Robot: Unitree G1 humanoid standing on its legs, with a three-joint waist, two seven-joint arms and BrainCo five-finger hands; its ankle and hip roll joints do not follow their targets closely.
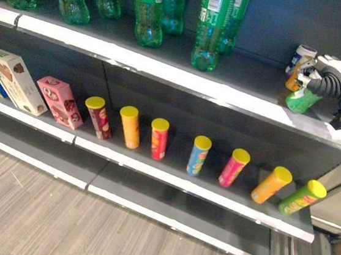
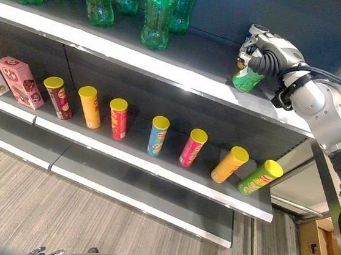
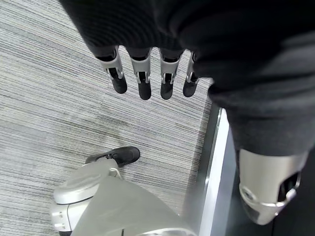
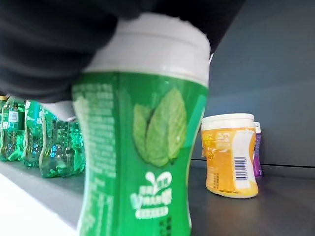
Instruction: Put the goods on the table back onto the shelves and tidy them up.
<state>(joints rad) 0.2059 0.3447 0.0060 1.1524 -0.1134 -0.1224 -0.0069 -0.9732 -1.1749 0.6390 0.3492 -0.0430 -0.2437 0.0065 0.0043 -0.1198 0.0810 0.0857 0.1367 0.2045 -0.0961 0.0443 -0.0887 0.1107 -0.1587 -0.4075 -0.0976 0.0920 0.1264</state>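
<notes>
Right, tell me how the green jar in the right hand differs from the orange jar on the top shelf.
The green jar is green with a leaf on its label; the orange jar is orange-yellow with a barcode showing. The green jar is gripped by the right hand at the top shelf; the orange jar stands on that shelf untouched, further back. Both have white lids and a similar shape.

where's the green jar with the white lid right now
The green jar is in the right hand, at the top shelf's right end near the front edge, just in front of the orange jar.
</notes>
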